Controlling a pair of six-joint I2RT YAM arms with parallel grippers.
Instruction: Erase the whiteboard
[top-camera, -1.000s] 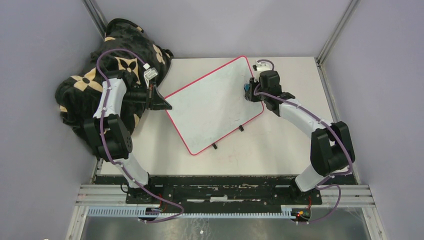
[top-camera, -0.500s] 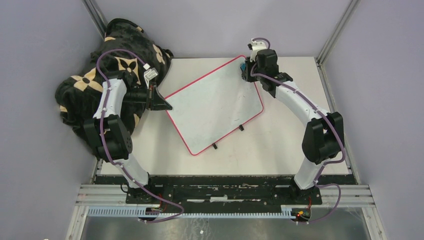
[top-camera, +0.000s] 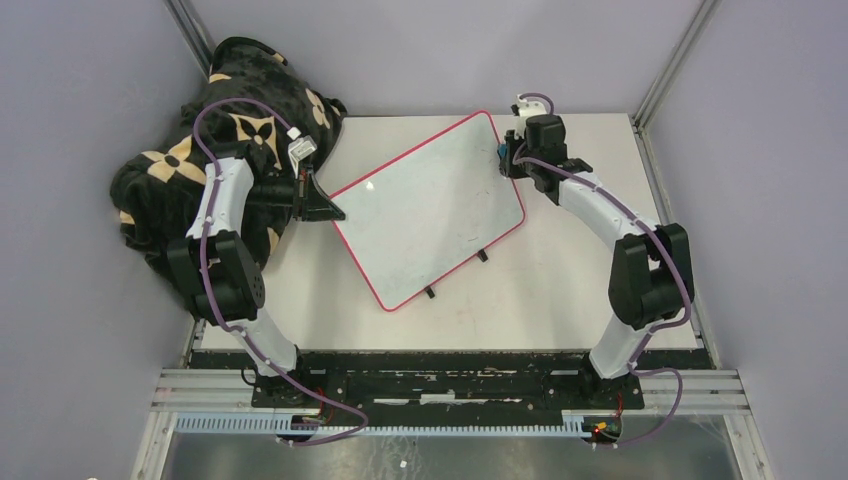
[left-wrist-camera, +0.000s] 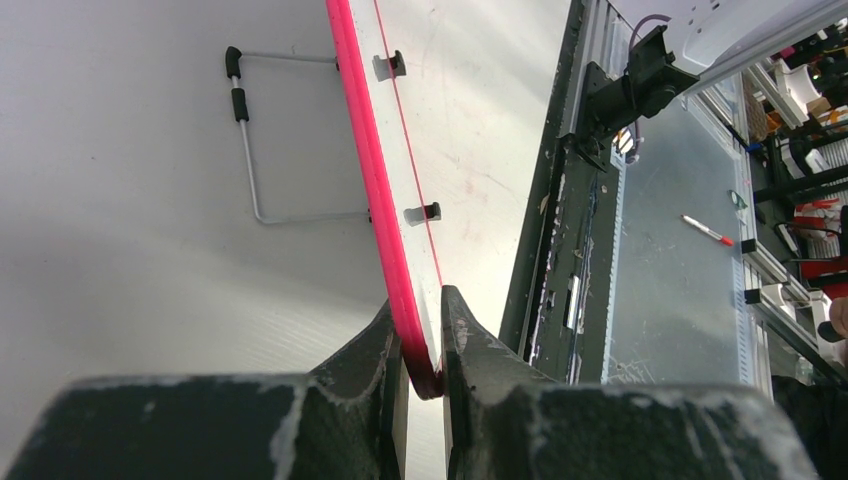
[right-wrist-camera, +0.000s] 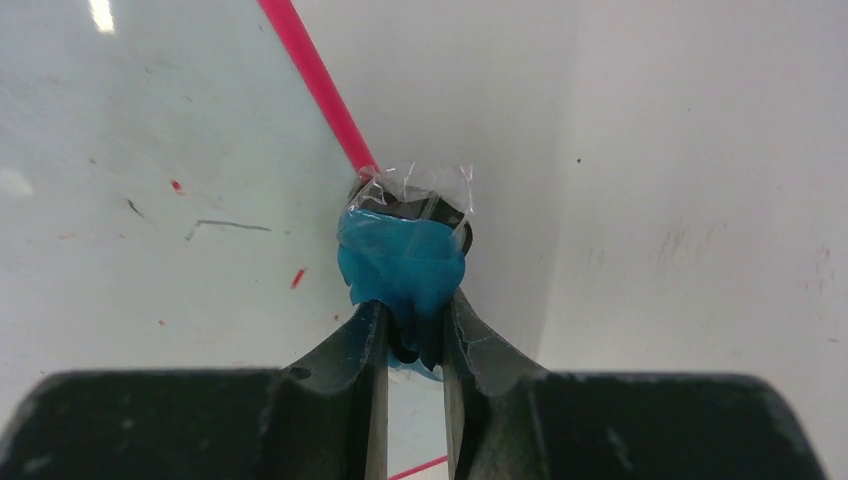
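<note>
The whiteboard (top-camera: 430, 205) is held skewed and tilted above the table, white with a red-pink rim and two black feet on its near right edge. My left gripper (top-camera: 325, 210) is shut on its left corner; in the left wrist view the rim (left-wrist-camera: 365, 160) runs between my closed left gripper (left-wrist-camera: 425, 330). My right gripper (top-camera: 505, 155) is at the board's far right edge, shut on a blue eraser (right-wrist-camera: 400, 260) wrapped in clear plastic. In the right wrist view my right gripper (right-wrist-camera: 415, 325) presses the eraser at the rim. The board face (right-wrist-camera: 150, 150) bears small red flecks and a grey streak.
A black blanket with tan flowers (top-camera: 230, 110) is heaped at the far left under my left arm. Bare table (top-camera: 560, 290) lies to the right and near side of the board. A thin wire bracket (left-wrist-camera: 260, 150) shows beside the rim. Metal posts stand at the far corners.
My right gripper carried the eraser up the board's right edge to the far corner, then came back a little. The left gripper and the board stayed put.
</note>
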